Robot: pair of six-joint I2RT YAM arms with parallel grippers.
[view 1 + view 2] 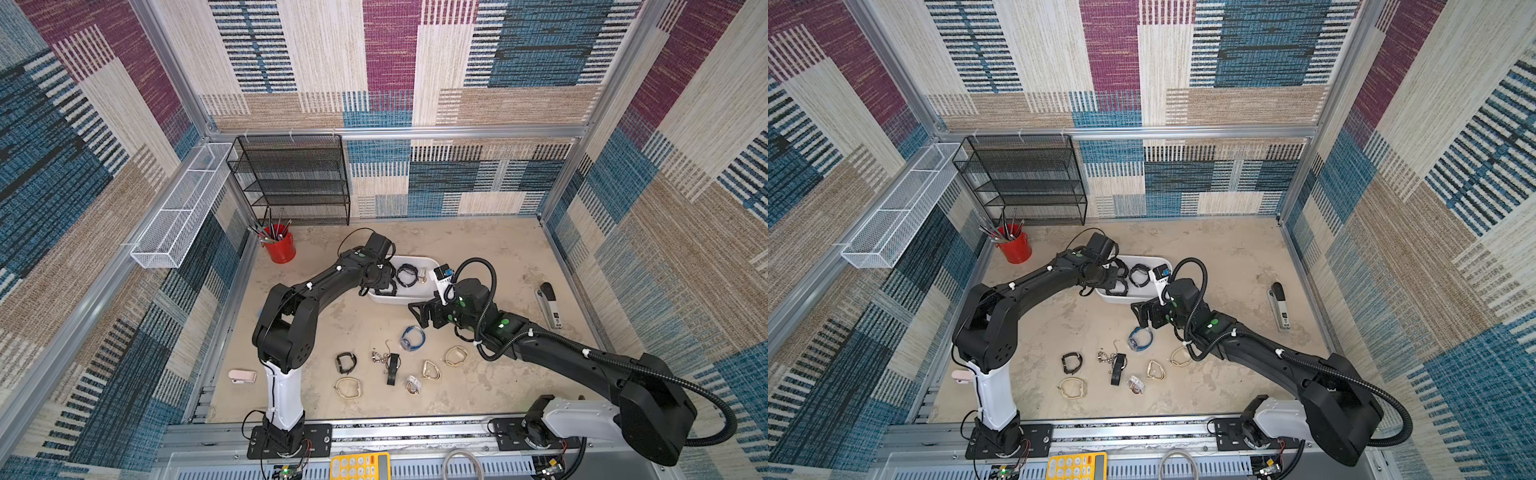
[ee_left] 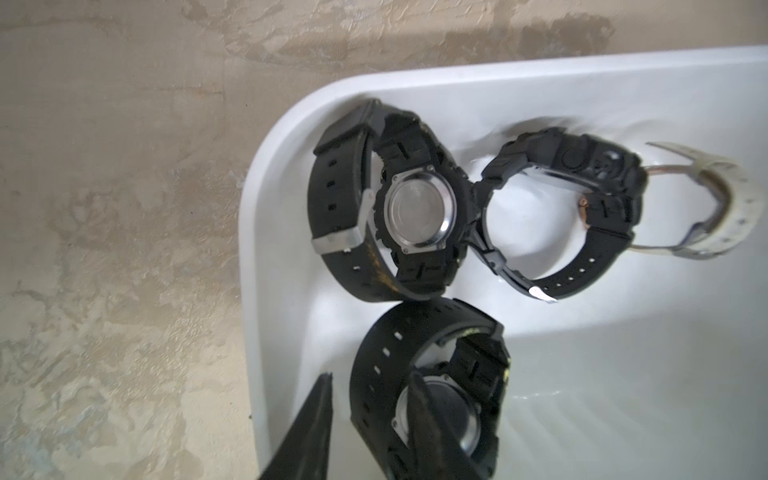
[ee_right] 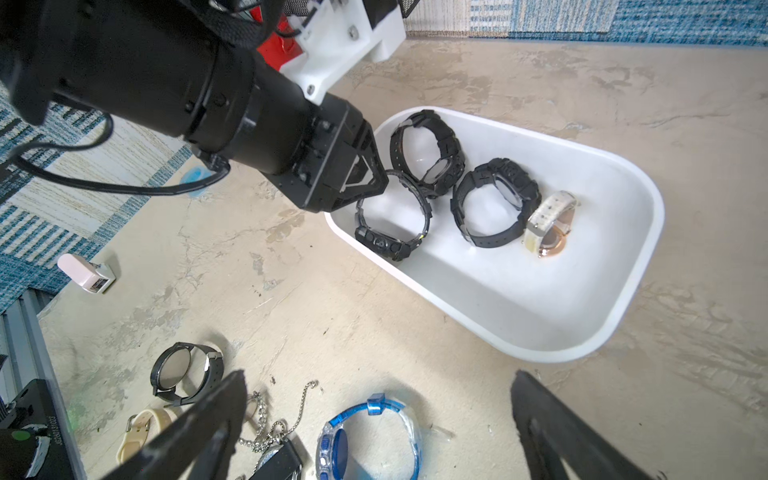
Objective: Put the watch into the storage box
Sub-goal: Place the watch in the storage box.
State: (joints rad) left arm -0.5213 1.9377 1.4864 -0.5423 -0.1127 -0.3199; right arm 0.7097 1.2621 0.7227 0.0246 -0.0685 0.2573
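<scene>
The white storage box [image 1: 433,262] [image 3: 648,232] lies mid-table with several watches in it. My left gripper [image 2: 372,376] [image 1: 384,284] hangs over its left end. One finger sits inside the loop of a black watch [image 2: 374,353] [image 3: 390,243] and the other outside it. A gap shows between that outer finger and the strap, and the watch rests on the box floor. My right gripper [image 3: 380,374] [image 1: 417,313] stands wide open just in front of the box. It is above a blue watch [image 3: 376,405] [image 1: 412,337] on the table, with nothing between its fingers.
More watches, bands and a chain [image 1: 379,356] lie scattered in front, among them a black watch [image 1: 345,363]. A red cup [image 1: 280,245], black mesh shelf [image 1: 291,178] and white wire basket [image 1: 183,208] stand back left. A stapler [image 1: 550,305] lies at the right.
</scene>
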